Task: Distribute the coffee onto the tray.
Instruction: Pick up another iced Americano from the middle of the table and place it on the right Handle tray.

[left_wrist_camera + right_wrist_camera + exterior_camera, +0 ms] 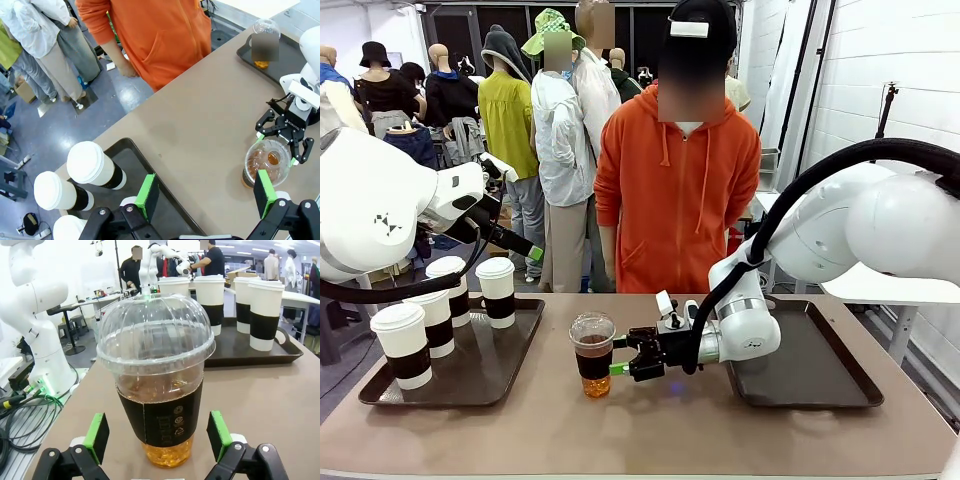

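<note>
Open right gripper (pixel 157 445) facing clear cup (pixel 156 385)

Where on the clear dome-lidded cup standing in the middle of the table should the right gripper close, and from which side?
Probably on the dark sleeve band of the clear cup, coming level from the right tray side, as the open right gripper is already lined up. The cup stands upright, the band is its straight, firm-looking part, and the dome lid above looks rounded and thin. The pads flank the band without touching it.
</note>
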`<state>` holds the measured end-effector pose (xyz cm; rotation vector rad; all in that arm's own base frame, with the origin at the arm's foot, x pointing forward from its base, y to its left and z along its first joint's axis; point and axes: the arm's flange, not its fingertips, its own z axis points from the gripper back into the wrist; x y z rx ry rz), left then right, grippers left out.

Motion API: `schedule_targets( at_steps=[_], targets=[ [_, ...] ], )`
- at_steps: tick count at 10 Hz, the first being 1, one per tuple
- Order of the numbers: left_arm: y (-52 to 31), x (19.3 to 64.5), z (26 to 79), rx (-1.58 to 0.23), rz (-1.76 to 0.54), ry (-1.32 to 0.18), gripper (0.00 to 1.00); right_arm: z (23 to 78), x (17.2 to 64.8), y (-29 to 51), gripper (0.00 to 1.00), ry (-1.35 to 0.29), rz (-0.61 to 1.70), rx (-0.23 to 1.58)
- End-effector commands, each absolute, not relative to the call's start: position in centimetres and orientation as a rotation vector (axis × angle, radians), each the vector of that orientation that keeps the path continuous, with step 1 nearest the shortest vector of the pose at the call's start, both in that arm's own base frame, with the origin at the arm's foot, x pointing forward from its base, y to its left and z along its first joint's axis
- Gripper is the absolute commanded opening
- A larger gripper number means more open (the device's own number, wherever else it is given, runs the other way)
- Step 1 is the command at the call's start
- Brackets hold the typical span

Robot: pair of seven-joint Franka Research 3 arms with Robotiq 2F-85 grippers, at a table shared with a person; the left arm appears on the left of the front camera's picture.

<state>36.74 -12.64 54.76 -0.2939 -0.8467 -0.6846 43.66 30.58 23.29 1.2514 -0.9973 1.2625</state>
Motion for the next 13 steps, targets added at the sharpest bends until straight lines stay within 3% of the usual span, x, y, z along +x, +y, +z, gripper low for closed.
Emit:
schedule_targets(
  at_steps=[1,13],
  targets=[
    [-12.5,36.8,54.8,-0.299,-0.681,-0.847,1.0,23.0,44.1,32.1,1.0,-0.995,1.24,1.229],
    [-12.5,36.8,54.8,-0.299,-0.681,-0.847,1.0,22.7,44.7,36.1,1.0,-0.959,1.256,1.268]
  ],
)
